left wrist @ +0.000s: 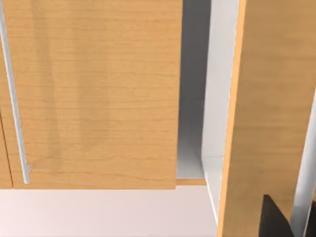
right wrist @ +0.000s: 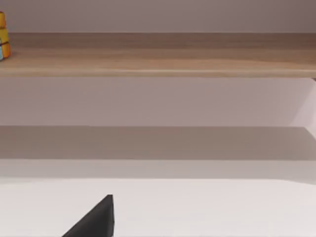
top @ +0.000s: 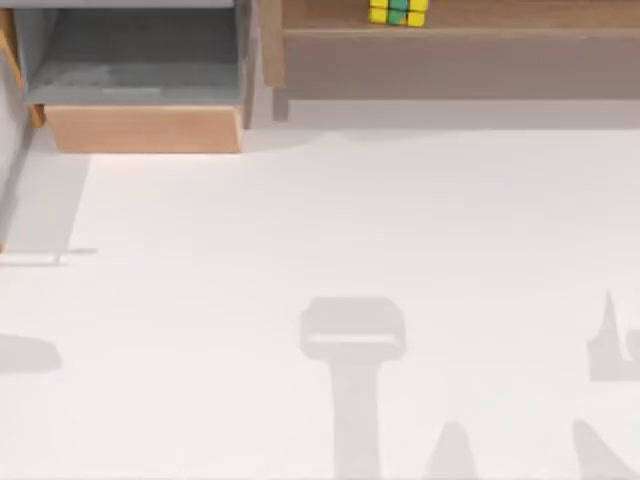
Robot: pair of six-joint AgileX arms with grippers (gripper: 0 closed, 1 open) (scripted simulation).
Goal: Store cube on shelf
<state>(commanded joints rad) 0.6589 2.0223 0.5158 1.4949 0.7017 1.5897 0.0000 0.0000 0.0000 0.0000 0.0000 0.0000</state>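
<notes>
near: bare white table [top: 320, 260], tool shadows on it | cube [top: 398, 11] sits on the shelf [top: 460, 45] top board, upper right | my tools: width cannot tell | step: judged stored; left gripper at the cabinet door's handle, don't nudge cube

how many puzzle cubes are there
1: the cube sits on the shelf top board at the table's far edge, partly cut off by the top view's edge; it also peeks in at the right wrist view's edge. Others could lie outside the frames.

Rendered tabletop — shelf [top: 460, 60], cabinet [top: 140, 125]
</notes>
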